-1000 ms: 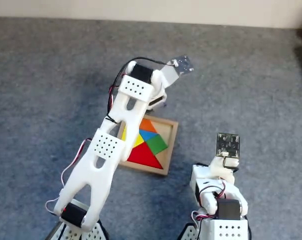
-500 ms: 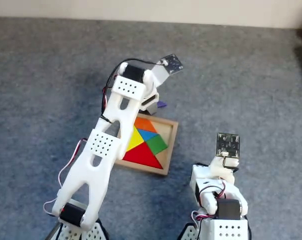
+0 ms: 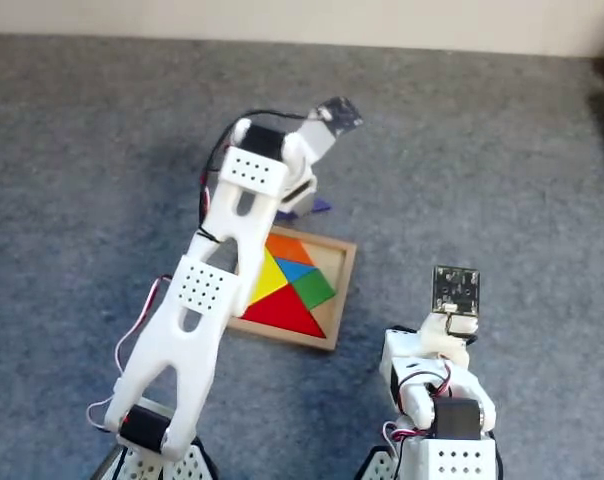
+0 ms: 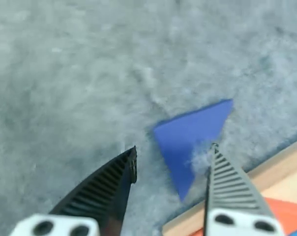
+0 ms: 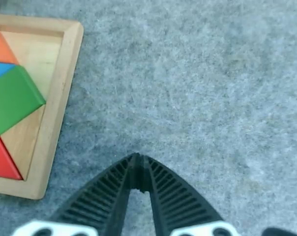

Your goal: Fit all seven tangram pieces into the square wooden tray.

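Triangle (image 4: 190, 142), blue, lies flat on the grey carpeted table (image 3: 502, 150) just beyond the tray (image 3: 344, 290). It sits between the spread jaws of the left end effector (image 4: 173, 148), nearer the pale jaw, long axis slanting across the gap. Right end effector (image 5: 138, 158) is pressed together, well apart.
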Robot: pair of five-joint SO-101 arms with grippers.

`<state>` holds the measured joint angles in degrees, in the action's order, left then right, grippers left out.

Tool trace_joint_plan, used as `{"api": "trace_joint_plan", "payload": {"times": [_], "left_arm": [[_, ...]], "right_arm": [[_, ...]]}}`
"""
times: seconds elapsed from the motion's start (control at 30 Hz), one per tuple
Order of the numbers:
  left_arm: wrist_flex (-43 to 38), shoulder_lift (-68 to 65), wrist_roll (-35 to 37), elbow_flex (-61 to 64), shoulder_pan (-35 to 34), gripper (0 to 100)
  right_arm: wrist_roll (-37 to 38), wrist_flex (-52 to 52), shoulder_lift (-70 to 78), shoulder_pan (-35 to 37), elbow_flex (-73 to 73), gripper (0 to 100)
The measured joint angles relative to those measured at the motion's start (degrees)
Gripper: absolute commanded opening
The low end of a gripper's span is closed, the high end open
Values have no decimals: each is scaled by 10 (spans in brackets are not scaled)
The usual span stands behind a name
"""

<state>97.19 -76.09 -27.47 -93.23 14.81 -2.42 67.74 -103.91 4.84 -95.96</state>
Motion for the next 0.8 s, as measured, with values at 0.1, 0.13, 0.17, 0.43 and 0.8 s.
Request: {"api": "trace_joint_plan", "payload": {"times": [0.1,0.13,0.17,0.43,0.8], "left_arm": [[0,5,2,0,12,231],[0,5,3,0,14,231],[0,5,4,0,15,232],[-15,5,4,0,6,232],[-48,-30,6,2,-19,232]], "right_arm": [[0,0,0,0,0,12],[0,0,0,0,0,12],[0,0,0,0,0,12],[0,0,0,0,0,12],[0,0,0,0,0,12]]}}
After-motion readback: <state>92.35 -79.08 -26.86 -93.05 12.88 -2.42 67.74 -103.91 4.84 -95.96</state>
